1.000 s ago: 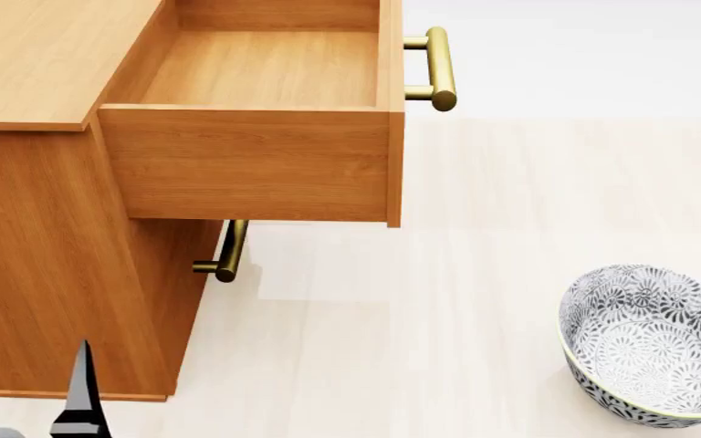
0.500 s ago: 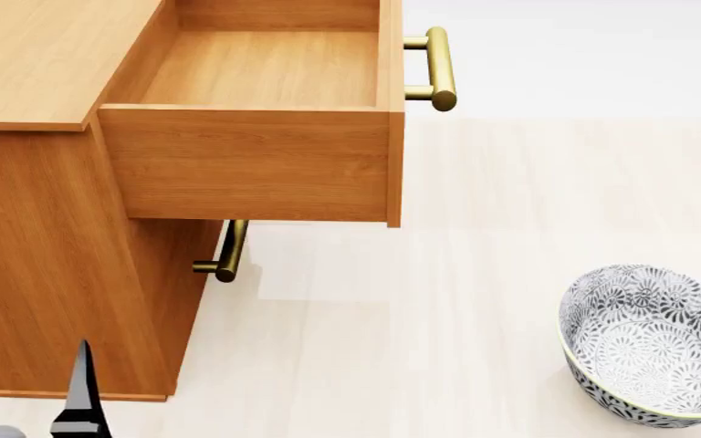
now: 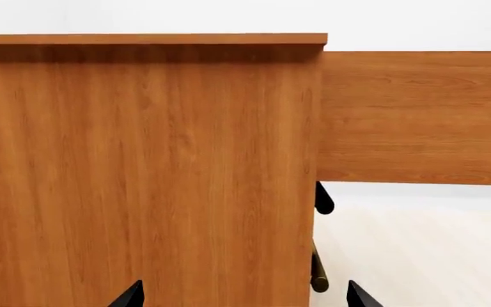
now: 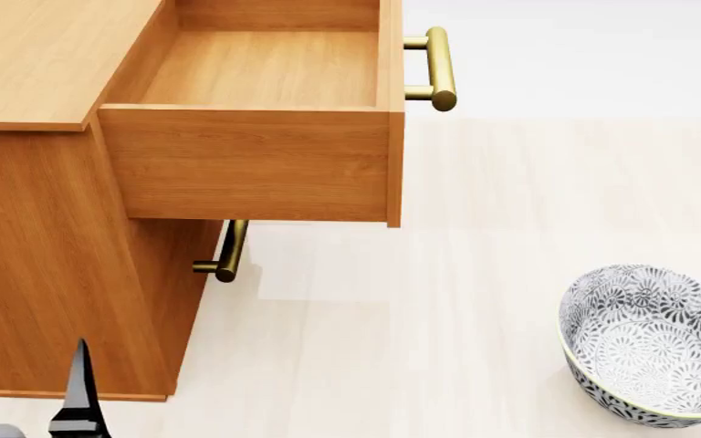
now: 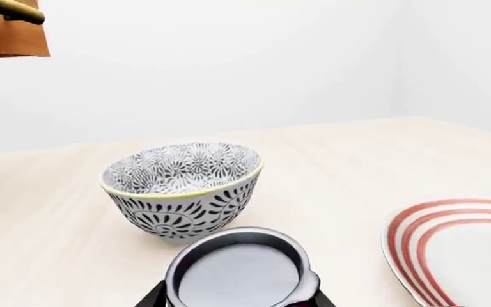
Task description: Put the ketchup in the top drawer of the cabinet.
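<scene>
While head view shows top drawer (image 4: 266,91) open, upper left, only right wrist view shows ketchup (image 5: 238,268), lower centre, between right pincer (image 5: 238,297) fingers; grip unclear. Left pincer (image 3: 243,295) open.

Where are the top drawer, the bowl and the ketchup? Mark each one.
top drawer (image 4: 253,164): head view, on its side panel.
bowl (image 5: 181,192): right wrist view, on its patterned outer wall.
ketchup (image 5: 237,275): right wrist view, on its silver-grey top.

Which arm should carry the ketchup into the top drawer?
Right. Its tool is at the ketchup beside the bowl, while the left tool faces the cabinet side. The drawer is open.
</scene>
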Motion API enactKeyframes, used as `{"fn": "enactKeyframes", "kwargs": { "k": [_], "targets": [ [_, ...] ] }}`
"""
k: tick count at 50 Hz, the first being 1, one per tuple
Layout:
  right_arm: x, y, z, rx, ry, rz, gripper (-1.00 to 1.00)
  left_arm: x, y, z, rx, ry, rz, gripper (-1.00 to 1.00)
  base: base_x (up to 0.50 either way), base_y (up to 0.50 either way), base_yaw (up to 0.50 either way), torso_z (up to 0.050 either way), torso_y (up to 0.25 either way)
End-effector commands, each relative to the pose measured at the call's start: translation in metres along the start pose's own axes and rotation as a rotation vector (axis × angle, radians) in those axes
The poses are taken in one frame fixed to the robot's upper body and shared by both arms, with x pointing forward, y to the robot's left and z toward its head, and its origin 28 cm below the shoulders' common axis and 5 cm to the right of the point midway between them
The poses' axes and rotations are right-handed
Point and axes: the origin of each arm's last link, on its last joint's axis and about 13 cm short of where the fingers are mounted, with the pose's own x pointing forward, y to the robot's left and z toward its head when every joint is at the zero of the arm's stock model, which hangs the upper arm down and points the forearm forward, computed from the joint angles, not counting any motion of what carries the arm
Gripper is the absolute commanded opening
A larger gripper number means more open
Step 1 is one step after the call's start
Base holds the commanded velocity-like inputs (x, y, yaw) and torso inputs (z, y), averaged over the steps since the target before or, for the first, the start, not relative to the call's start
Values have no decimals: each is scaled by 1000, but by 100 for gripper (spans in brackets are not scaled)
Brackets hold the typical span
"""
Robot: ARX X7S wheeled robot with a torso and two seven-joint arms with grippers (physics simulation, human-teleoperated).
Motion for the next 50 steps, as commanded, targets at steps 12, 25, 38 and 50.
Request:
{"fn": "enactKeyframes", "kwargs": {
  "k": [12, 25, 38, 50],
  "targets": [
    [21, 12, 66, -67, -89, -30, -100, 0, 1, 2, -5, -4, -2, 100, 0, 0, 0, 0, 0],
    [42, 18, 116, -77, -134, -46, -100, 2, 2, 0, -14, 3, 0, 100, 0, 0, 0, 0, 0],
    [61, 28, 164, -98, -195, -63, -100, 4, 2, -1, -15, 10, -4, 100, 0, 0, 0, 0, 0],
    [81, 43, 205, -104, -270, -23, -100, 7, 2, -3, -19, 14, 1, 100, 0, 0, 0, 0, 1]
  ]
}}
